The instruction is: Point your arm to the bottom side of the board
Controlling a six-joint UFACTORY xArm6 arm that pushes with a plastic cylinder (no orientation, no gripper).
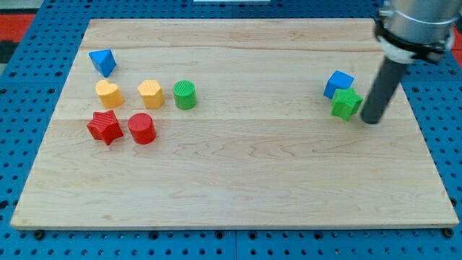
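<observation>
My tip [371,120] rests on the wooden board [238,173] at the view's right, just right of a green star block [346,103]. A blue cube [338,83] sits touching the green star at its upper left. At the view's left lie a blue triangular block [102,61], a yellow heart block [108,93], a yellow hexagonal block [150,94], a green cylinder [185,94], a red star block [105,127] and a red cylinder [141,128].
The board lies on a blue pegboard table [14,108]. The arm's grey body [419,25] hangs over the board's upper right corner.
</observation>
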